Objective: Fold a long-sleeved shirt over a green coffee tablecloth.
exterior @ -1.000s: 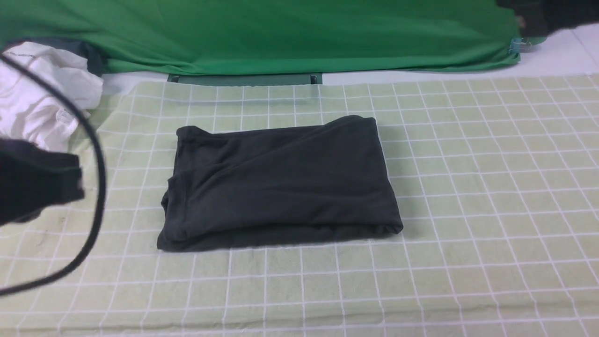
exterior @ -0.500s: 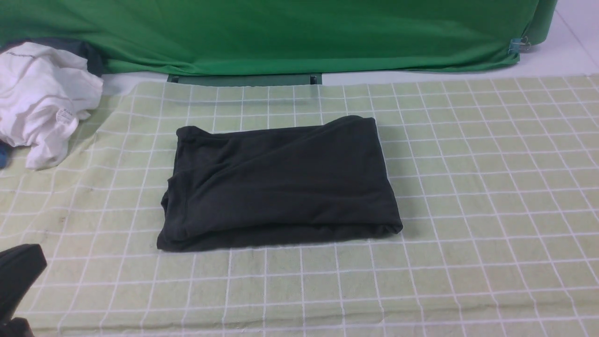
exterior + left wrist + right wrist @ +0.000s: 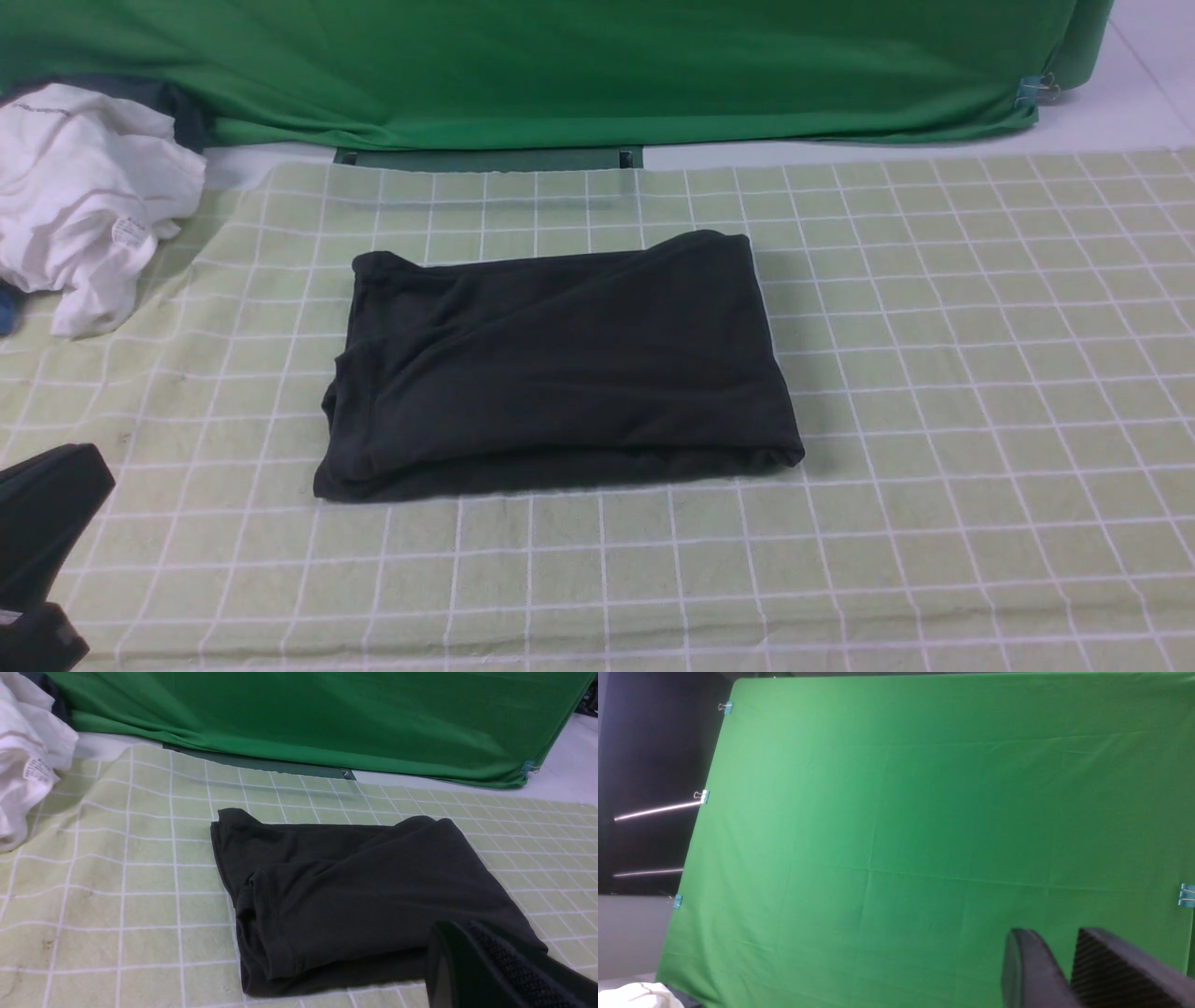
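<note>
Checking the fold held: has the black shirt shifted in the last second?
No. The shirt lies on the same grid squares of the tablecloth, its far edge equally short of the green sheet.

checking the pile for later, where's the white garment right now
In the front view the white garment lies crumpled at the far left, at the tablecloth's edge, in front of the green sheet and left of the folded shirt.

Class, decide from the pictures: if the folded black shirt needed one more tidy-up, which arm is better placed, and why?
Probably the left. The left end effector hovers well above the table, to the left of the long-sleeved shirt. The right end effector faces only the green backdrop, away from the tablecloth.
</note>
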